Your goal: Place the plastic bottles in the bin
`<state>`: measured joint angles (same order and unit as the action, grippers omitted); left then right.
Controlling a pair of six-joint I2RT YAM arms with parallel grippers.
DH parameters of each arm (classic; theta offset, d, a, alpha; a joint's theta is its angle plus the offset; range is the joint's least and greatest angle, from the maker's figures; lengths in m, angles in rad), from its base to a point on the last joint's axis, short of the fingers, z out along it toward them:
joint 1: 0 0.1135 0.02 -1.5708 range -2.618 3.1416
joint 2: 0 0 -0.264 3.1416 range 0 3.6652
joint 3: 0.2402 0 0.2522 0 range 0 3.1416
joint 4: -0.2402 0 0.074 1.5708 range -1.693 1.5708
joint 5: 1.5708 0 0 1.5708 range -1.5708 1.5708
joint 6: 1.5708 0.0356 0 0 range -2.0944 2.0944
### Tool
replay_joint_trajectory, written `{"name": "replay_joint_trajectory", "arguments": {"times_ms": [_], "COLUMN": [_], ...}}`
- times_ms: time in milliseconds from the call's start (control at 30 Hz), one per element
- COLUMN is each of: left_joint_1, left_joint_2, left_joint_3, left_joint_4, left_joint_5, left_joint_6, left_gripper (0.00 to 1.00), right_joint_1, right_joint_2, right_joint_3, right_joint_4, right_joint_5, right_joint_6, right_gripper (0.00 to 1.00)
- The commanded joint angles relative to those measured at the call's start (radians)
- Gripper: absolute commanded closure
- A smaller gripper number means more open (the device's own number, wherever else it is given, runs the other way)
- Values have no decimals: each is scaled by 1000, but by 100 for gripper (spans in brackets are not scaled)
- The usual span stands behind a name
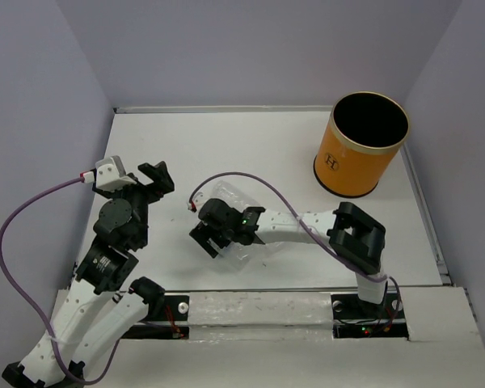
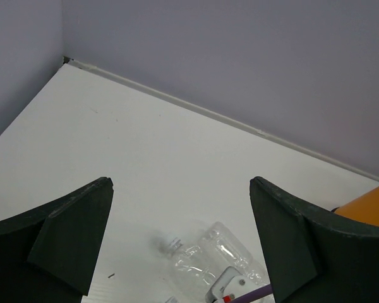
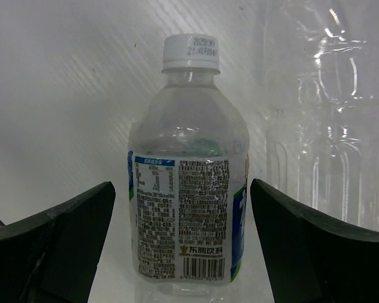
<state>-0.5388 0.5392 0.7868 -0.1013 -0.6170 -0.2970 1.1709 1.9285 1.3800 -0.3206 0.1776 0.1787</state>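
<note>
labelled bottle (image 3: 186, 189): centre of right wrist view, between the spread fingers of the right gripper (image 1: 212, 234), unclamped. clear bottle (image 3: 322, 126): just beside it, frame right. bin (image 1: 349, 166): upright, upper right of top view, well apart. left gripper (image 1: 155, 179): fingers apart, frame left.

Plain lilac-grey walls (image 1: 250, 48) box in the white tabletop (image 1: 226, 145) on three sides. There's a thin pale strip (image 1: 226, 108) where the back wall meets it, and the lighting's soft and even.
</note>
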Motion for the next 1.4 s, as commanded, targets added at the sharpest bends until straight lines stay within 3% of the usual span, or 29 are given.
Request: {"name": "replay_joint_trajectory", "arguments": {"times_ms": [0,133,167,233,267,300,500,633,867,900,933,1133,1200,1300,1367], "left_joint_1": [16,22,22,23,22,23,30,37,40,40,42,46,46,48,48], "left_joint_2": [-16,-15,-12,-10,-8,-8,-10,-8,1,4,8,42,65,91,117], "left_joint_3": [6,5,8,8,8,8,8,5,5,5,5,11,14,14,14], "left_joint_4": [45,46,46,43,43,43,46,49,55,55,55,61,58,64,74], "left_joint_5": [-16,-9,-7,-6,-6,-4,23,59,129,138,158,278,310,374,448], "left_joint_6": [6,6,6,4,2,2,-5,-10,-17,-19,-16,-19,-16,-5,4], "left_gripper": [1,1,1,1,1,1,1,1,1,1,1,1,1,1,1], "right_joint_1": [42,55,55,55,55,55,46,-49,-457,-593,-738,-1095,-1143,-1156,-1156], "right_joint_2": [33,55,56,58,53,43,-186,-356,-542,-552,-562,-485,-464,-451,-471], "right_joint_3": [59,99,115,129,136,142,159,140,125,117,110,79,67,50,42], "right_joint_4": [-40,-40,-41,-41,-41,-41,40,170,423,492,530,532,534,522,505], "right_joint_5": [34,51,63,85,92,100,215,237,395,392,366,134,129,123,108], "right_joint_6": [-16,-25,-27,-34,-36,-36,-111,-203,-355,-358,-337,-95,-71,-65,-52], "right_gripper": [7,14,26,39,51,54,63,64,64,64,64,64,62,34,5]}}
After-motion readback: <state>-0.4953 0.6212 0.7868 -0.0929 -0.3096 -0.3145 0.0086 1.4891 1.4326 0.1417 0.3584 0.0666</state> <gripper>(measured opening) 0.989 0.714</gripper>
